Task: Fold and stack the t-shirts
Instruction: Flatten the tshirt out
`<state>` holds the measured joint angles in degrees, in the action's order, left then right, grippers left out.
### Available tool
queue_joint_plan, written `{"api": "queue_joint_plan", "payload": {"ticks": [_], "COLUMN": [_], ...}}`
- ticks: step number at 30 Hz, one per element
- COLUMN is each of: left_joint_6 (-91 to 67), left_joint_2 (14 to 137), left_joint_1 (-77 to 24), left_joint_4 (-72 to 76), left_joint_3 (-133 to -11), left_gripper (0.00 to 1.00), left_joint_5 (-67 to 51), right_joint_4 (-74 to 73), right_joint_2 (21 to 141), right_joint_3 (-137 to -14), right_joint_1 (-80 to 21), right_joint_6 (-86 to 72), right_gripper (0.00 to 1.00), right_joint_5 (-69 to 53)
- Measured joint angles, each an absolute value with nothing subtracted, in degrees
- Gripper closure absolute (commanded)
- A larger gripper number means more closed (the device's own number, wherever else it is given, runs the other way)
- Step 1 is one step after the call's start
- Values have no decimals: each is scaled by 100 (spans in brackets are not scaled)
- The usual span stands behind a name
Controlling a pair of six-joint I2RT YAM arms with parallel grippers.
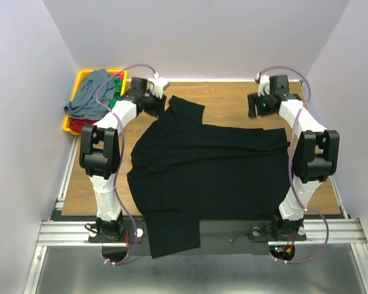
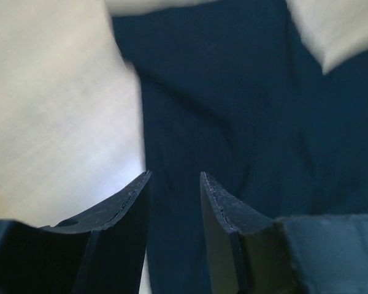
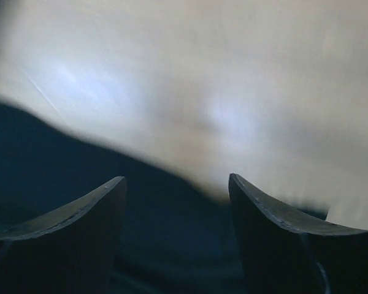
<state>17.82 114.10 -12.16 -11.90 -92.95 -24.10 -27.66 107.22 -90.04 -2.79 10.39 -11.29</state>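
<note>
- Black shirt (image 1: 202,177): spread flat on the table (image 1: 233,104), near left sleeve hanging over the front edge.
- Left gripper (image 2: 175,174): above the black shirt's far left sleeve, jaws parted, nothing between them.
- Right gripper (image 3: 178,177): at the black shirt's far right edge, jaws parted, empty.
- Tray (image 1: 69,125): beyond the black shirt's left side. It holds a crumpled grey-blue shirt (image 1: 92,98) on top, with a green shirt (image 1: 114,92) and a red shirt (image 1: 80,125) beneath.

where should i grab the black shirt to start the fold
Pinch its far edge: the sleeve at far left and the far right corner. The black shirt lies flat and spread, so only edges offer a lip. Come down from above on the far side, where the open left gripper and right gripper hover.
</note>
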Motion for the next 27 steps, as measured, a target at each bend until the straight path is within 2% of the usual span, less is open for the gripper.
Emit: {"api": "queue_joint_plan", "payload": {"ticks": [6,16,20,27], "left_joint_6": [2080,2379,2488,2727], "left_joint_2": [11382,10982,10737,10226], "left_joint_1": [-1227,-1227,-1227,-1225], "left_joint_4": [-1673,-1752,-1761,-2080], "left_joint_3": [-8143,-7297,-6976,-6423], "left_gripper": [54,58,60,53], "left_joint_5": [-2279,-1874,-1715,-1597], "right_joint_4": [-3597,-3708,-3712,-3920], "right_joint_2": [10720,10792,10982,11201], "right_joint_3": [-8132,-8617,-8691,-8709], "right_joint_1": [119,1264,1308,1420], "right_joint_6": [1492,1984,2112,2235], "right_gripper": [33,33,33,32], "right_joint_5": [-1031,-1090,-1074,-1229]}}
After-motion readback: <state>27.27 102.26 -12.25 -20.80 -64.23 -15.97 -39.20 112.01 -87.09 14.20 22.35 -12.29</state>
